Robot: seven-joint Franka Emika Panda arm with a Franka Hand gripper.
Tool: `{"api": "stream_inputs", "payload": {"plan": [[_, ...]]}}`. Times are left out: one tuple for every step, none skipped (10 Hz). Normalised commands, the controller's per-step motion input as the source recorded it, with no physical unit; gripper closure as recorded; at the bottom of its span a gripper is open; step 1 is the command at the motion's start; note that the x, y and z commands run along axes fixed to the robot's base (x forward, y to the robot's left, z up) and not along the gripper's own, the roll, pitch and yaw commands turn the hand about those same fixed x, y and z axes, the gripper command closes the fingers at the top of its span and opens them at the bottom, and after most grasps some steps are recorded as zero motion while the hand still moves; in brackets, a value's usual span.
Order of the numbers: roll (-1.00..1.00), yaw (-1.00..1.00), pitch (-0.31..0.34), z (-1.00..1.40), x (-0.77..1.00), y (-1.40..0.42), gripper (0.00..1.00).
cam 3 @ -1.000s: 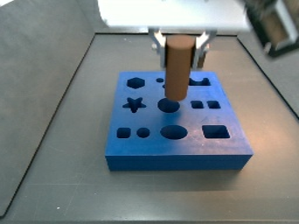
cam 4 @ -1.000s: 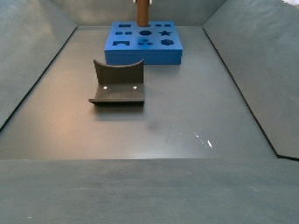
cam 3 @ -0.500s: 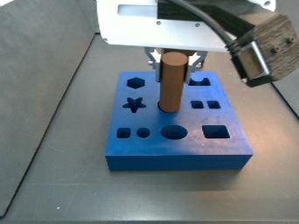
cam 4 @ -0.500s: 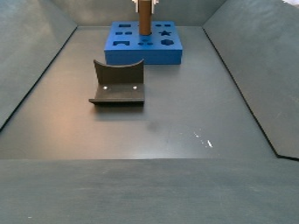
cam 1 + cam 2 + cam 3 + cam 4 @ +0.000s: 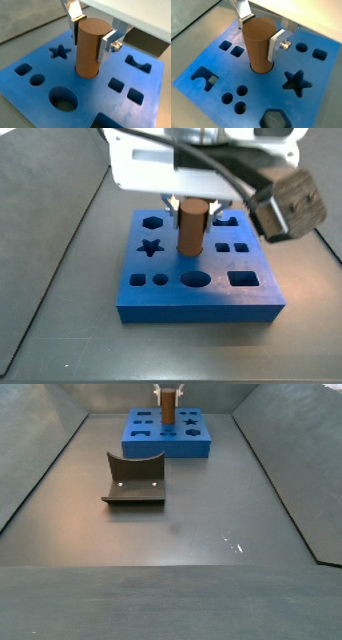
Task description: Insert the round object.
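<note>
tall matte brown cylinder peg (image 5: 92, 47) standing upright with its lower end in the middle round hole of the blue shape-sorting board (image 5: 40, 101).
the two-finger silver gripper (image 5: 261, 33) sits over the board's centre, its flat plates clamped on either side of the peg's upper part in both wrist views. a larger empty oval hole (image 5: 63, 98) lies just beside the peg; a star-shaped cutout (image 5: 296, 82) is near it. in a side view, a dark grey-brown bracket with a concave top stands on the floor, well apart from the board (image 5: 166, 435).
</note>
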Motion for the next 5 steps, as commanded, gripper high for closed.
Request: {"api": "stream_inputs", "payload": {"plan": [[0.00,-0.14,0.000,-0.49,0.25,0.00,1.00],[0.00,-0.15,0.000,-0.44,0.27,0.00,1.00],[0.00,-0.13,0.026,-0.31,0.20,0.00,1.00],[0.00,-0.09,0.030,-0.13,0.03,0.00,1.00],[0.00,0.00,0.000,0.00,0.00,0.00,1.00]]}}
